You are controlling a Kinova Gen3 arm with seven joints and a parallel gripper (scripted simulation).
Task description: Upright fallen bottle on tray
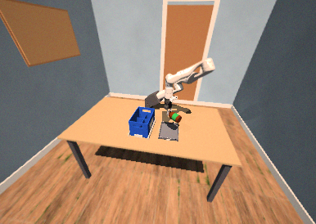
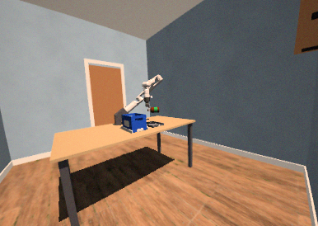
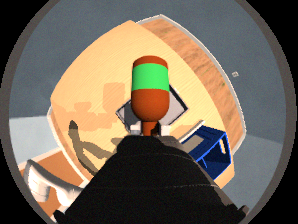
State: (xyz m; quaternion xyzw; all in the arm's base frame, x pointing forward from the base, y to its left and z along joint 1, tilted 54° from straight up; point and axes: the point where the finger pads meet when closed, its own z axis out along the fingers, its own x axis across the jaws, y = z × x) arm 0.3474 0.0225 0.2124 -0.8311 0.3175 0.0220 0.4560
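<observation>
The brown bottle with a green band (image 1: pixel 175 117) (image 2: pixel 155 110) (image 3: pixel 150 77) is in the air, lying roughly level, its base pointing away from the gripper. My gripper (image 1: pixel 169 113) (image 2: pixel 148 110) (image 3: pixel 149 125) is shut on the bottle's neck. The grey tray (image 1: pixel 168 133) (image 2: pixel 156 124) (image 3: pixel 177 111) lies flat on the table below the bottle; in the wrist view the bottle hides part of it. The blue crate (image 1: pixel 140 130) (image 2: pixel 140 124) (image 3: pixel 218 165) stands upright on the table beside the tray, clear of the gripper.
The wooden table (image 1: pixel 97 124) (image 2: pixel 86 138) (image 3: pixel 90 75) bears the crate and tray. The arm's base (image 1: pixel 152 100) (image 2: pixel 120 117) stands at its back edge. The crate's divided compartments are open at the top. The arm casts shadows on the table behind the tray.
</observation>
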